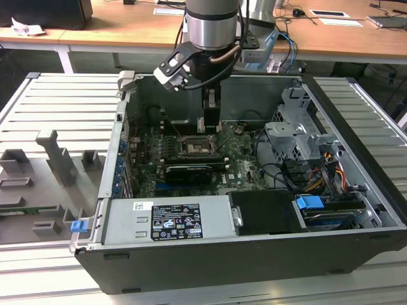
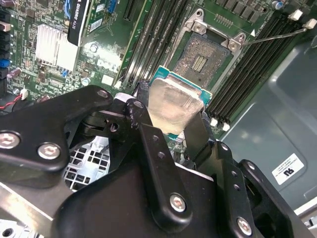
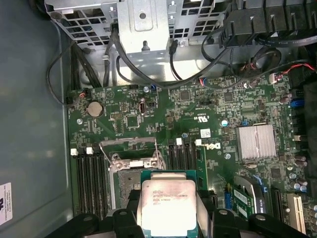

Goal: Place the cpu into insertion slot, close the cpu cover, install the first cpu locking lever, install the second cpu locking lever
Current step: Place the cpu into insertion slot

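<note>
My gripper (image 1: 211,119) hangs inside the open computer case, shut on the cpu (image 2: 173,103), a pale silver square chip. Its black fingers (image 2: 142,101) press two opposite edges of the cpu (image 3: 168,206). The chip is tilted and hovers just short of the insertion slot (image 2: 200,59), whose dark contact field lies bare inside a silver rim. In the first wrist view the chip covers part of the insertion slot (image 3: 126,179). The cpu cover (image 3: 134,159) is swung off the slot and shows as a silver strip at one edge. A thin wire locking lever (image 2: 277,33) sticks out beside the slot.
Black memory slots (image 2: 153,39) flank the socket on both sides. A finned heatsink (image 3: 255,141), a metal drive cage (image 1: 299,127) with cables, and the power supply (image 1: 168,219) crowd the case. Grey fixtures (image 1: 57,155) stand on the table at the exterior view's left.
</note>
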